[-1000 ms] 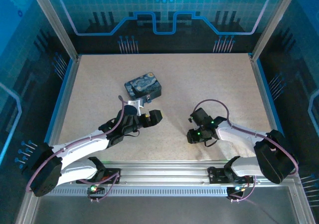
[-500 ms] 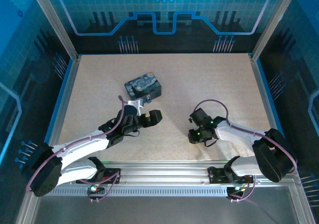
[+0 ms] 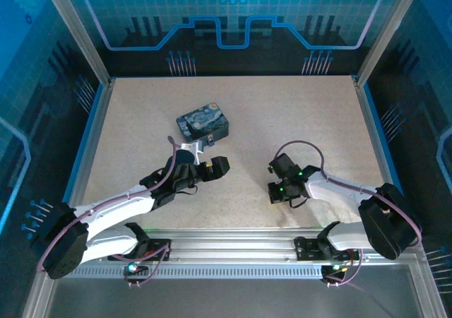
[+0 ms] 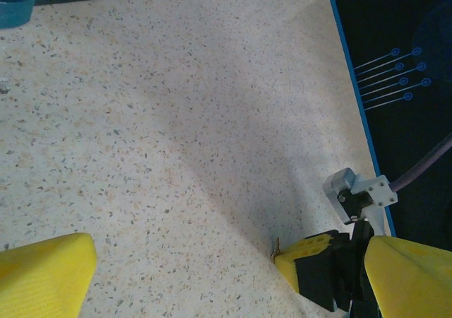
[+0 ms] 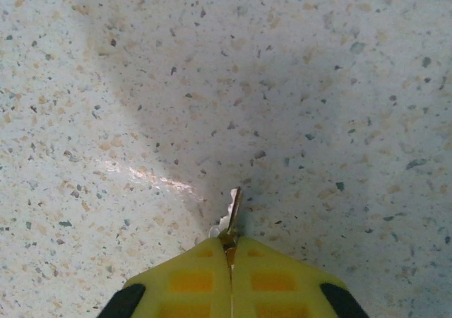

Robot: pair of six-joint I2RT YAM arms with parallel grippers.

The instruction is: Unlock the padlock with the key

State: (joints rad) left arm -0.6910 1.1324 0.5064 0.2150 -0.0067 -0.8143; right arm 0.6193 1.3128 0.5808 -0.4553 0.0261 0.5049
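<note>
Closest to the near edge of the tabletop (image 3: 296,113), right of its middle, your right gripper (image 5: 229,244) has its yellow fingers pressed together on the key (image 5: 233,212). The thin toothed blade pokes out past the tips, just above the speckled surface. Left of the middle and a little farther in, your left gripper (image 3: 205,155) stands with its fingers spread wide and nothing between them. Just beyond it lies the blue swirly tin (image 3: 203,123). The padlock (image 3: 210,140) is the small blue piece against the tin's near side, too small for you to read in detail.
</note>
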